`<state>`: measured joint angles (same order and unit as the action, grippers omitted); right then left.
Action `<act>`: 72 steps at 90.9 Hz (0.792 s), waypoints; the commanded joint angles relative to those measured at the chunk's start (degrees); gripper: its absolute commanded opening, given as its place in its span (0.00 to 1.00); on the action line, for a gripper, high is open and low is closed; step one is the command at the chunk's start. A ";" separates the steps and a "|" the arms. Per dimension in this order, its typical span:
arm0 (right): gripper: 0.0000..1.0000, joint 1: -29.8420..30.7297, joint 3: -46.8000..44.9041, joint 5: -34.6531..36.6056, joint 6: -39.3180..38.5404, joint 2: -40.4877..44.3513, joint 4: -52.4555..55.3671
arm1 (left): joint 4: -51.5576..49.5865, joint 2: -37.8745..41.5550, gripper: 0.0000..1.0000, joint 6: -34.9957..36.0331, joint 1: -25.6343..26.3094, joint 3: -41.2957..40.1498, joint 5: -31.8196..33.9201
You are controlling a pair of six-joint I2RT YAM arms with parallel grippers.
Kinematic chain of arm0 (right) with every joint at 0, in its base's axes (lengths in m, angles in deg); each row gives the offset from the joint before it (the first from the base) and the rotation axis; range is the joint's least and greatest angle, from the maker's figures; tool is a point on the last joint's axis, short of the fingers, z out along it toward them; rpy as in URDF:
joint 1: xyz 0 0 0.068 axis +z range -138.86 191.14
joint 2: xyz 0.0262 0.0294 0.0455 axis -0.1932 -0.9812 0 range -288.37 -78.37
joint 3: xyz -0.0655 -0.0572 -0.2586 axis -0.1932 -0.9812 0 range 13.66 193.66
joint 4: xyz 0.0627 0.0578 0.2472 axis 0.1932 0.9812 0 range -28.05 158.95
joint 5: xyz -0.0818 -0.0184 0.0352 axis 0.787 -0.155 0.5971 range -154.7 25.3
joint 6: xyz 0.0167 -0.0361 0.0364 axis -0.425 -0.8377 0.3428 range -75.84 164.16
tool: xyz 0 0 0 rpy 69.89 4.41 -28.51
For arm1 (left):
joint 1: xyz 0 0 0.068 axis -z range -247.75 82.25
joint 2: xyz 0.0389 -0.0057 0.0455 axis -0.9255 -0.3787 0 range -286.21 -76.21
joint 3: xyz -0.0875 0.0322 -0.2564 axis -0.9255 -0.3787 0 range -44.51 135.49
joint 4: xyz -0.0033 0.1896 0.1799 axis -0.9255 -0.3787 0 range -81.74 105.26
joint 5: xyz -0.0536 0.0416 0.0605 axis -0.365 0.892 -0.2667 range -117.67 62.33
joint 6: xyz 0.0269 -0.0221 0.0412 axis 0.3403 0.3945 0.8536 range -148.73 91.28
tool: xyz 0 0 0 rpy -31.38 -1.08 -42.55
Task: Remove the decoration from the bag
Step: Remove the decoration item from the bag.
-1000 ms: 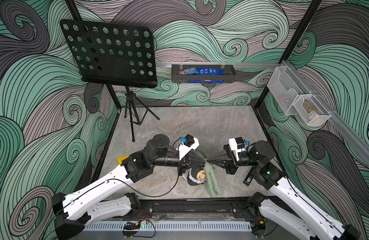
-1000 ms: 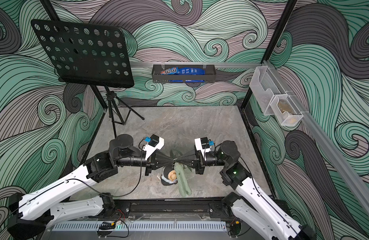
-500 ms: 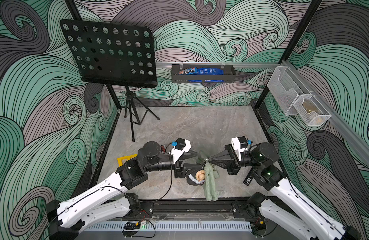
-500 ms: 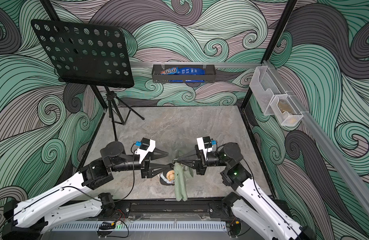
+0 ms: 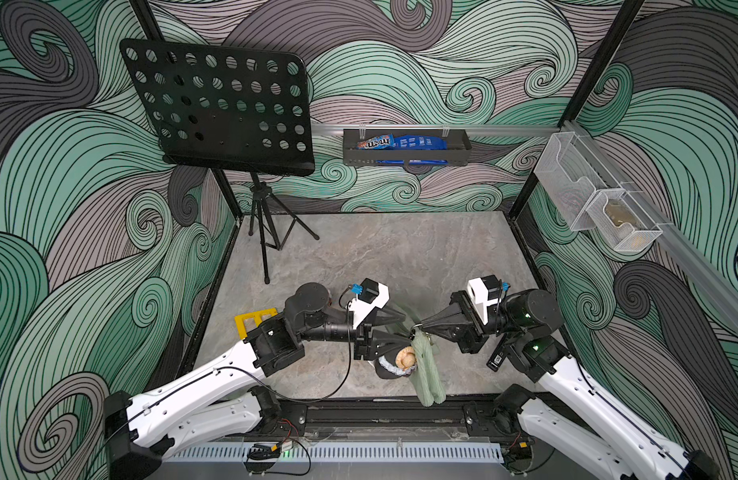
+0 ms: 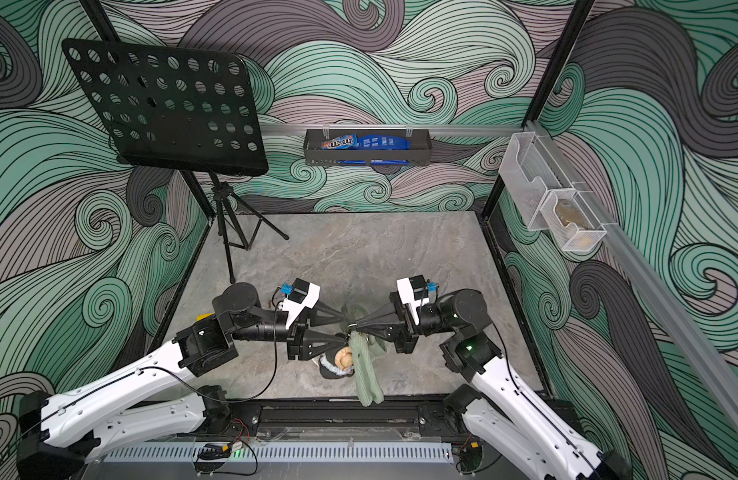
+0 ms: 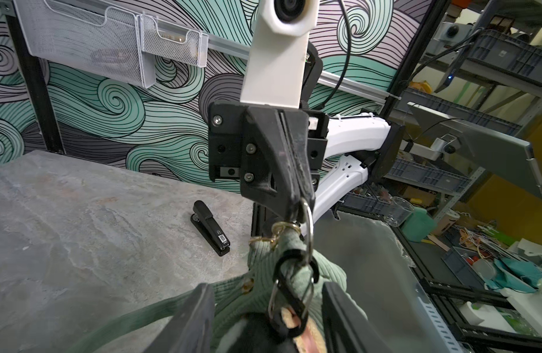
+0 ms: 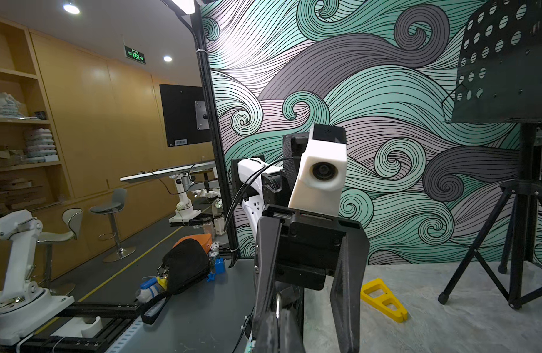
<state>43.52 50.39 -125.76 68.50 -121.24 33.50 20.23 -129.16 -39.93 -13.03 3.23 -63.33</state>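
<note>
Near the front edge of the bench (image 5: 400,249), the sage-green bag (image 5: 429,376) hangs with a tan-headed decoration (image 5: 404,357) against it. The right gripper (image 5: 419,330) has its fingers clamped on a metal ring (image 7: 309,232) at the bag's top. The left gripper (image 5: 402,329) has its fingers apart, one on either side of the bag. A music stand (image 5: 222,108) stands in the far left corner.

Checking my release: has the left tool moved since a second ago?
Yes. The left tool, jaws now open, has drawn back slightly from the right tool gripping the metal ring; its arm uncovers more of the yellow frame.
</note>
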 commanded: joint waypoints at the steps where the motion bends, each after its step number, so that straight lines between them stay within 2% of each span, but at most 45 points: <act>1: 0.00 0.57 -0.35 -0.68 1.57 -0.03 -4.16 | 5.44 -0.43 0.53 -2.38 0.30 -0.43 -3.09; 20: 0.00 0.67 -0.30 0.35 2.17 -0.09 -4.77 | 6.03 -1.36 0.43 -2.44 0.30 -0.23 -5.59; 39: 0.00 0.76 -0.28 0.76 2.25 0.22 -4.97 | 6.67 -1.54 0.43 -2.87 0.34 -0.93 -6.57; 46: 0.00 0.80 -0.18 1.05 2.36 0.35 -4.88 | 6.68 -1.34 0.53 -2.57 0.30 -1.20 -6.05; 50: 0.00 0.76 -0.21 1.11 2.35 0.42 -4.84 | 6.50 -1.14 0.55 -2.01 0.30 -1.33 -5.27; 59: 0.00 0.75 -0.41 1.51 2.17 0.64 -4.71 | 6.93 -1.25 0.54 -1.47 0.30 -1.56 -4.39; 72: 0.00 0.81 -0.46 1.77 2.29 0.73 -4.70 | 8.38 -1.36 0.46 -1.94 0.39 -1.86 -5.17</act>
<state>43.96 50.10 -125.25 70.29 -121.38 30.73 26.04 -130.49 -42.22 -12.92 1.42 -67.94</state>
